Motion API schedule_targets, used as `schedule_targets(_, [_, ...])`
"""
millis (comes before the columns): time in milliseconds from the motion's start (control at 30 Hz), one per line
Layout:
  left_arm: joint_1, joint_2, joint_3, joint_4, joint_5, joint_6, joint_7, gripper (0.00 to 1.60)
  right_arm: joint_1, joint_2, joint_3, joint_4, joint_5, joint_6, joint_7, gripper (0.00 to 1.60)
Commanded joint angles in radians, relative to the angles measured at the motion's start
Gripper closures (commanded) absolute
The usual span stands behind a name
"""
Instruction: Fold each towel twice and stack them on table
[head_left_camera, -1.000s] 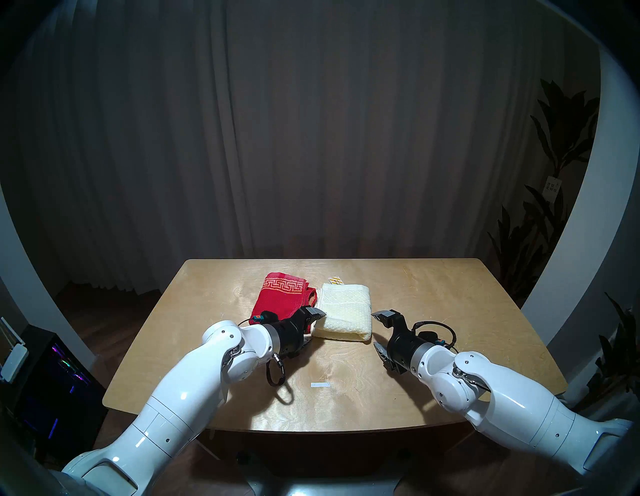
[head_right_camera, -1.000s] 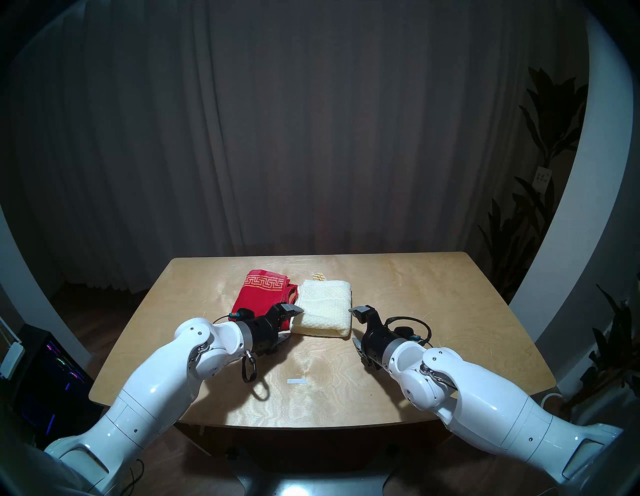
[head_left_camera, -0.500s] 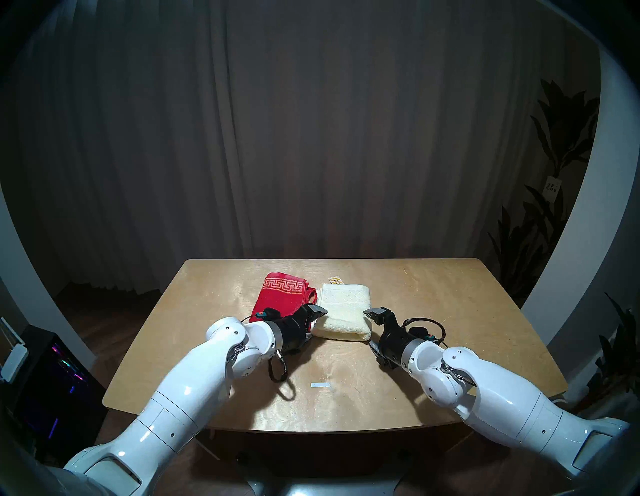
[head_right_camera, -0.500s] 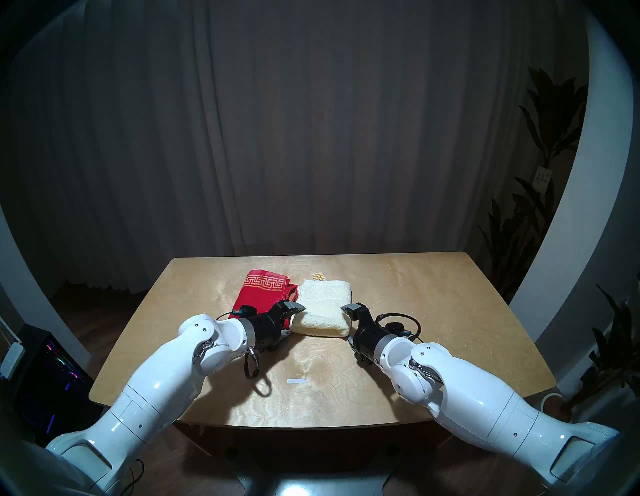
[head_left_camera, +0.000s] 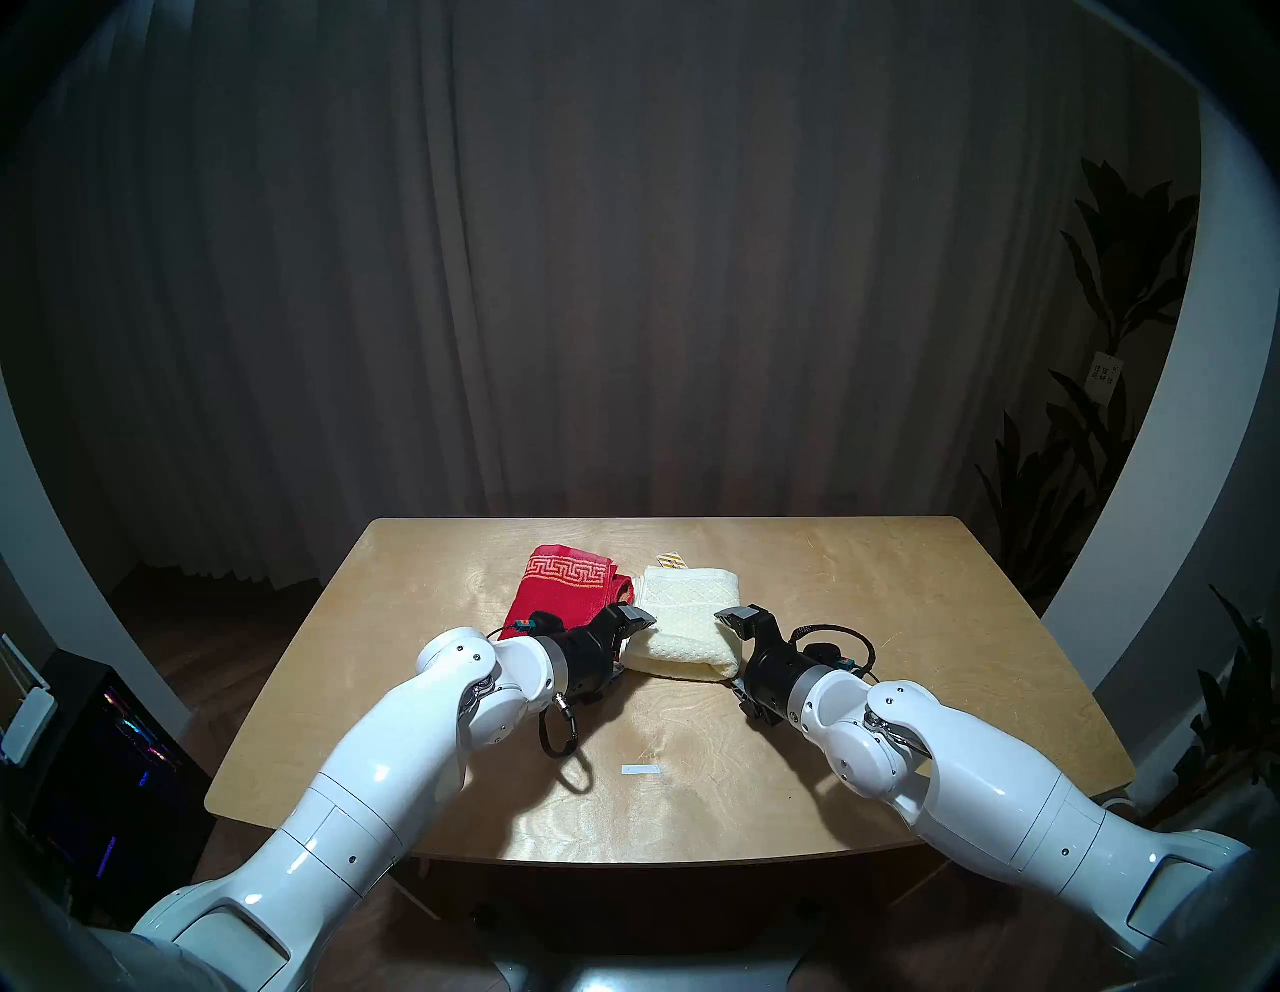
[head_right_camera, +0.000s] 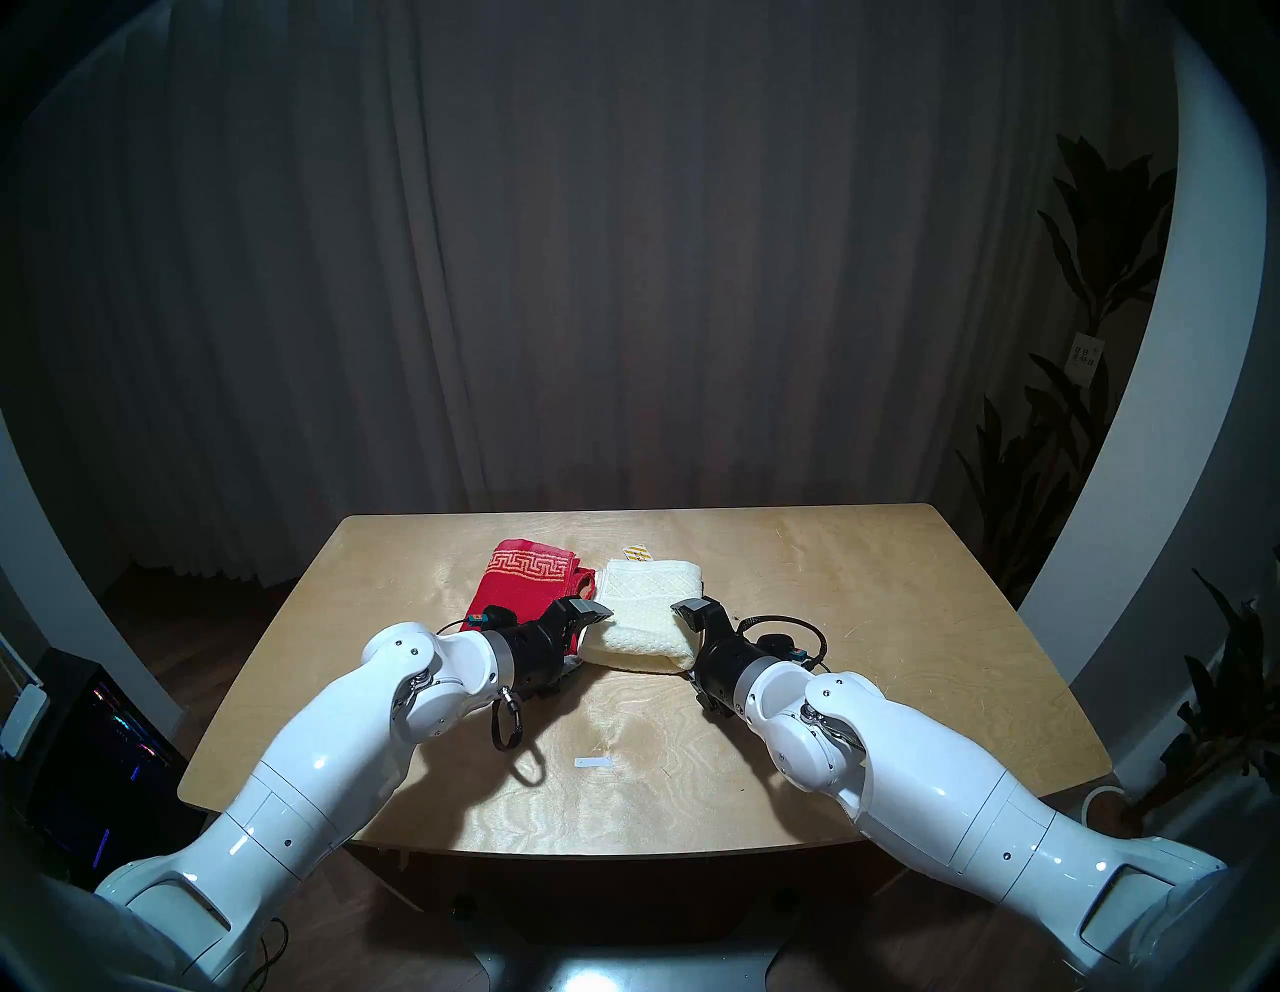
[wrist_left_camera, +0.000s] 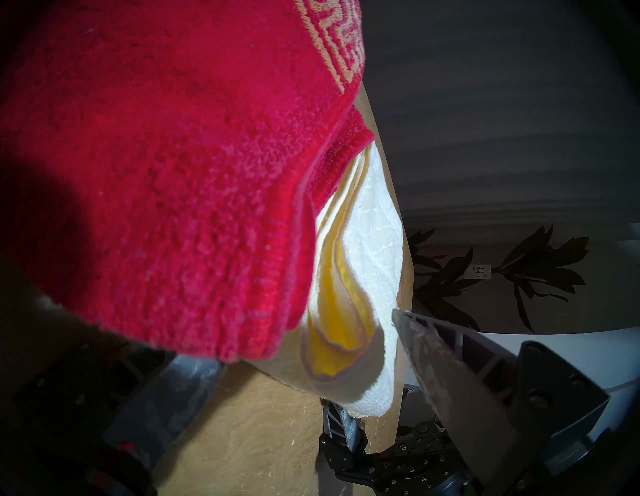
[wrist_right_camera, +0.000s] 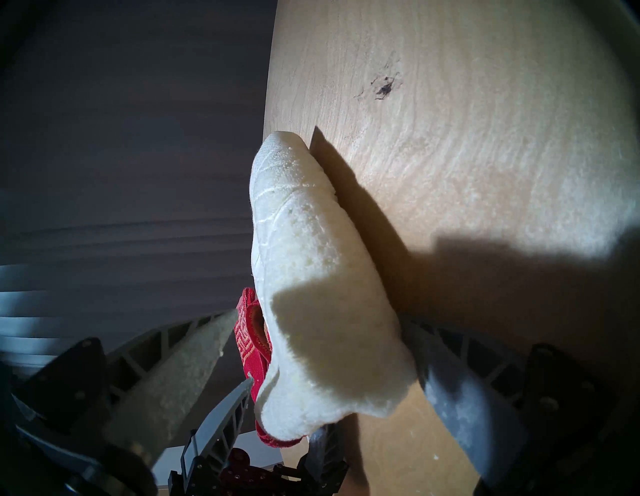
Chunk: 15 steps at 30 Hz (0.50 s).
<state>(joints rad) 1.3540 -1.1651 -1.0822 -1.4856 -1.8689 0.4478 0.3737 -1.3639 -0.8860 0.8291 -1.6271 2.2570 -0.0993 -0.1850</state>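
Two folded towels lie side by side on the table (head_left_camera: 900, 623): the red towel (head_left_camera: 564, 589) with a Greek-key border on the left, the cream towel (head_left_camera: 689, 623) touching it on the right. My left gripper (head_left_camera: 627, 648) is open at the cream towel's near left corner, one finger above and one low by the tabletop. In the left wrist view the red towel (wrist_left_camera: 156, 156) and the cream towel's layered edge (wrist_left_camera: 346, 277) sit between the fingers (wrist_left_camera: 450, 381). My right gripper (head_left_camera: 735, 651) is open astride the cream towel's near right corner (wrist_right_camera: 311, 294).
A small striped tag (head_left_camera: 670, 560) pokes out behind the cream towel. A white tape mark (head_left_camera: 641, 769) sits on the near table. A cable loop (head_left_camera: 557, 734) hangs under my left wrist. Dark plants (head_left_camera: 1108, 346) stand right, a computer case (head_left_camera: 118, 748) left.
My right gripper has slid left until its fingers straddle the cream towel's right edge. The left arm has crept slightly forward. Both towels stay put.
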Motion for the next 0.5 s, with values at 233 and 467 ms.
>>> schedule_targets(233, [-0.025,-0.013,0.019,0.051,0.025,0.007,-0.038,0.0,0.014,-0.034,-0.008,0.029,0.003,-0.007,-0.002,0.0])
schedule_targets(467, [-0.029,-0.02,0.023,0.063,0.027,0.007,-0.055,0.0,0.016,-0.038,-0.015,0.043,0.0,-0.009,0.0,0.0])
